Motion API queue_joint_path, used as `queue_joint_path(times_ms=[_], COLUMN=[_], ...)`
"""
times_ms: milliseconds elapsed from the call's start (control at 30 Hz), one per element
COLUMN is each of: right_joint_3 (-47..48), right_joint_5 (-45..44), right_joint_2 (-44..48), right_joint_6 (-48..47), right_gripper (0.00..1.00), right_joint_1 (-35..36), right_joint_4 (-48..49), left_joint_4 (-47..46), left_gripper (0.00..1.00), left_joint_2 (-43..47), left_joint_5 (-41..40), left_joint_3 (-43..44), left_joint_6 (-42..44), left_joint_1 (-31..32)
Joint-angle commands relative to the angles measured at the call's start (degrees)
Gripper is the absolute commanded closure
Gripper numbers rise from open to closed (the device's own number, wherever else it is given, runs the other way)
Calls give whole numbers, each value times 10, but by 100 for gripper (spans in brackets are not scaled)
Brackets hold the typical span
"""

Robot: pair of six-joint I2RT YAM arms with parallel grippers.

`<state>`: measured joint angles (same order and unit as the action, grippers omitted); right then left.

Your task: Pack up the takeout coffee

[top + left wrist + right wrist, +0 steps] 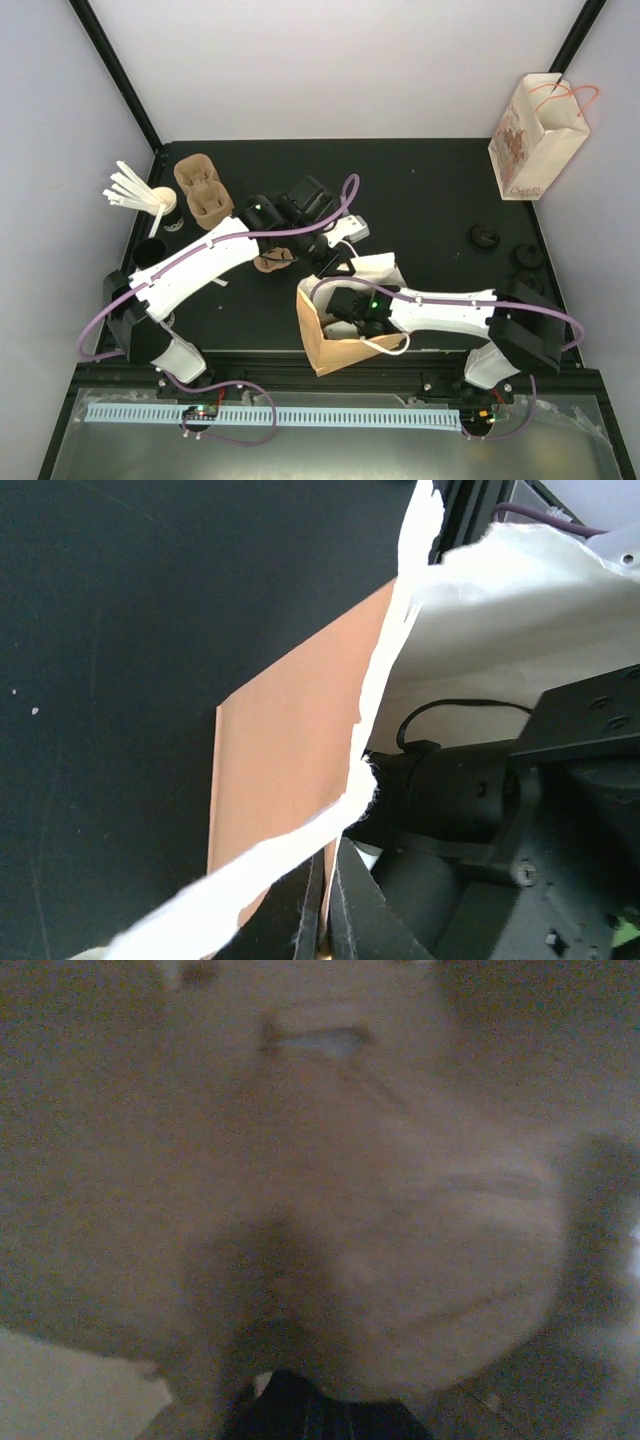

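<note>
The black desk (420, 200) carries a brown paper bag (318, 345) at its near edge. The bag stands upright, with its open mouth turned up. The left pincer (325, 905) is closed tight on the bag's white rim (385, 670). The right pincer (343, 322) reaches into the mouth and is closed narrow; I cannot tell if it grips anything. In the right wrist view a pale rounded form (430, 1260), maybe the takeout coffee cup, sits inside the bag. It is too blurred to tell its axis or direction.
</note>
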<state>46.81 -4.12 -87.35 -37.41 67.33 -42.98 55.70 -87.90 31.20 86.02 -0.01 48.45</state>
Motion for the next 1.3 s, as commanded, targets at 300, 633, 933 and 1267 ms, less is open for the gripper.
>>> queue_joint_path(times_ms=[300,633,933,1267], right_joint_3=[146,329,434,375], right_joint_5=[-87,-168,-342,-316], right_joint_2=[177,262,297,322], right_joint_6=[25,130,350,431], right_gripper=[94,87,33,22], right_joint_1=[4,2,0,-1], right_joint_4=[-133,-126,-104,-95], left_joint_4=[11,-7,-24,-92], left_gripper=[98,98,98,97], left_joint_2=[-13,-46,-128,-233], left_joint_5=[-6,-46,-70,-118], left_joint_3=[27,68,159,311], left_joint_6=[-1,-61,-161,-237], left_joint_1=[-1,-16,-111,-215])
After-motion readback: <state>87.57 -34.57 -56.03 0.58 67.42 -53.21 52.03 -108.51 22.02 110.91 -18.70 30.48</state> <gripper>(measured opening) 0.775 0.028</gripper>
